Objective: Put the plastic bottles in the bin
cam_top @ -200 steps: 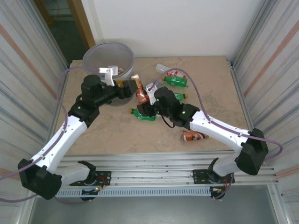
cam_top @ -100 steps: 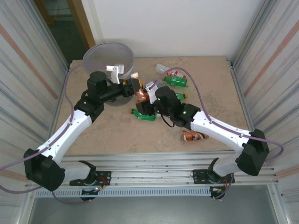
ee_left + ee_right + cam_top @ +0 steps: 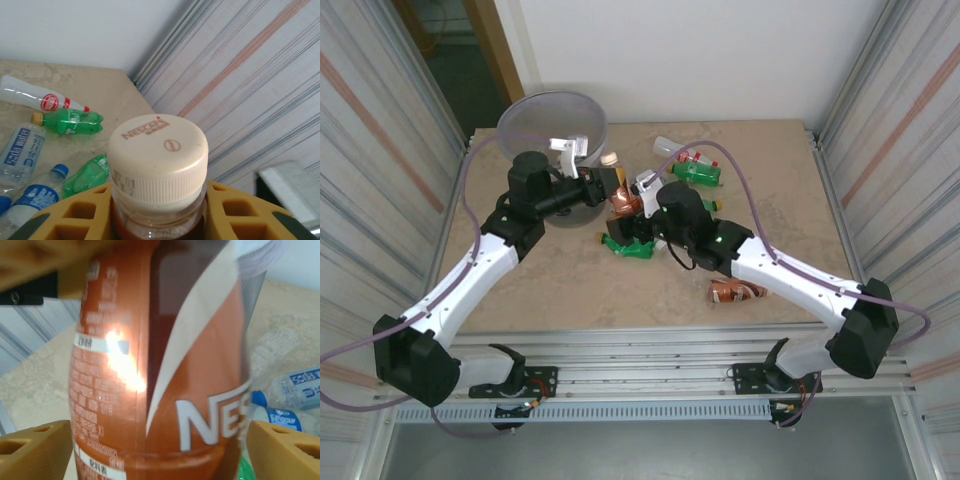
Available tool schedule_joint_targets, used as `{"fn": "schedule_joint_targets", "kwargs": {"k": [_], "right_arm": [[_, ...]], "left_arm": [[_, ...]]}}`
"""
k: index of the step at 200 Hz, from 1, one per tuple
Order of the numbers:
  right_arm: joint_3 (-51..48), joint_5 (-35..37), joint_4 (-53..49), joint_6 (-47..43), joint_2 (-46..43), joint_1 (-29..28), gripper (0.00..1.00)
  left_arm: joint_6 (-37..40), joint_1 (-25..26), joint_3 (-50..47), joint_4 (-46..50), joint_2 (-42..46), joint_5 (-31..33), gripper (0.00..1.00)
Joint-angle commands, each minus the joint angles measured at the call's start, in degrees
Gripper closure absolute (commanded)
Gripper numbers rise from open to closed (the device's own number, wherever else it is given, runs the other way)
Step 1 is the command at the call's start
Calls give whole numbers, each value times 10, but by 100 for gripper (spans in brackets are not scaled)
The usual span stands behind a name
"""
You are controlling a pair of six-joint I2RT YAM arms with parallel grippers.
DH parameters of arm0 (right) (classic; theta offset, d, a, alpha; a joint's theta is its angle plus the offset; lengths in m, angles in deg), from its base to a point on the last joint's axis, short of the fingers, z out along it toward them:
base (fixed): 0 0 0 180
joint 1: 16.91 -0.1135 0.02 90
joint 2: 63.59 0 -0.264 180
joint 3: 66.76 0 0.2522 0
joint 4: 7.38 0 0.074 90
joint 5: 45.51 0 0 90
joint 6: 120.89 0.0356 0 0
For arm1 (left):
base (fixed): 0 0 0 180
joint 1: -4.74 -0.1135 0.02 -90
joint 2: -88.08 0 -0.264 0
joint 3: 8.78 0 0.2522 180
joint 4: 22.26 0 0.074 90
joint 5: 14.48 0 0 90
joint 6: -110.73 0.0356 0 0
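Checking the handover, you find the brown bottle (image 3: 157, 150) gripped at its neck by the left gripper (image 3: 604, 183). The right gripper (image 3: 160, 450) stands wide around the bottle's body. The bin (image 3: 525, 112) lies just beyond the left gripper, the nearer arm.

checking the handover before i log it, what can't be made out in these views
- left wrist: the nescafe bottle below its neck, cut off by the bottom edge and the left tool
- right wrist: the label's small print, blurred; the bottle's top, cut off by the upper edge
- top external: what lies in the bin, too small, near side behind the left arm
- top external: the bottle pile, partly covered by the right arm
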Motion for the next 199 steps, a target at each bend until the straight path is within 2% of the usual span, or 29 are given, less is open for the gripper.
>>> {"fn": "schedule_joint_targets", "kwargs": {"k": [1,41,82,100,129,168,199], "right_arm": [[-8,29,28,-2,-45,4,1],[-45,77,23,10,-100,12,2],[-99,104,29,48,-166,43,2],[-119,107,24,65,-191,61,2],[-125,156,-27,98,-210,85,2],[-108,193,-92,113,-206,95,2],[-111,204,-99,118,-212,100,2]], "left_arm": [[65,0,54,38,18,35,92],[191,0,159,140,14,136,92],[296,-12,272,191,-32,255,92],[310,-37,323,215,-68,274,92],[336,-62,423,270,-140,309,92],[356,-73,578,386,-259,348,93],[361,-73,685,459,-347,375,93]]}}
